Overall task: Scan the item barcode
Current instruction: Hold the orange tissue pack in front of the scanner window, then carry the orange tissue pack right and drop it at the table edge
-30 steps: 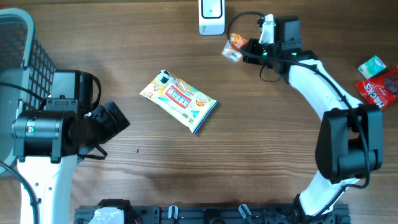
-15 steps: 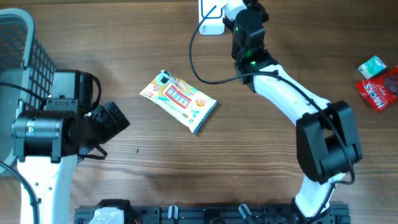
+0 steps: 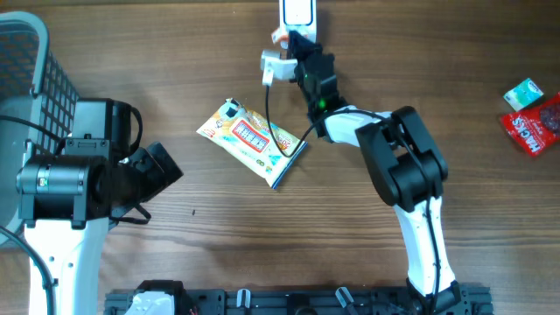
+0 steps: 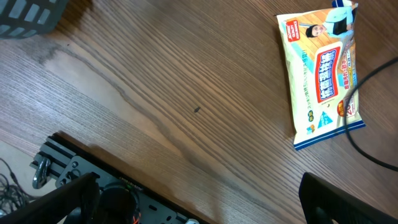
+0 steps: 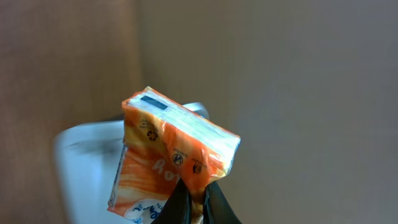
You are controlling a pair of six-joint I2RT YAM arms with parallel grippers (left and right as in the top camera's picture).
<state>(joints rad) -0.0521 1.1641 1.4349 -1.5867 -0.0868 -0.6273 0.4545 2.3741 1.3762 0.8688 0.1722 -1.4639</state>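
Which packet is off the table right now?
The small orange packet, pinched in the right claw; the yellow packet, green packet and red packet lie on the table.

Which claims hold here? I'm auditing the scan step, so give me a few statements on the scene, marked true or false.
1. The right gripper pinches an orange packet. True.
2. The yellow snack bag lies in the basket. False: it lies flat on the table.
3. The left gripper is shut. False: it is open and holds nothing.
4. The orange packet is held close to the white scanner. True.
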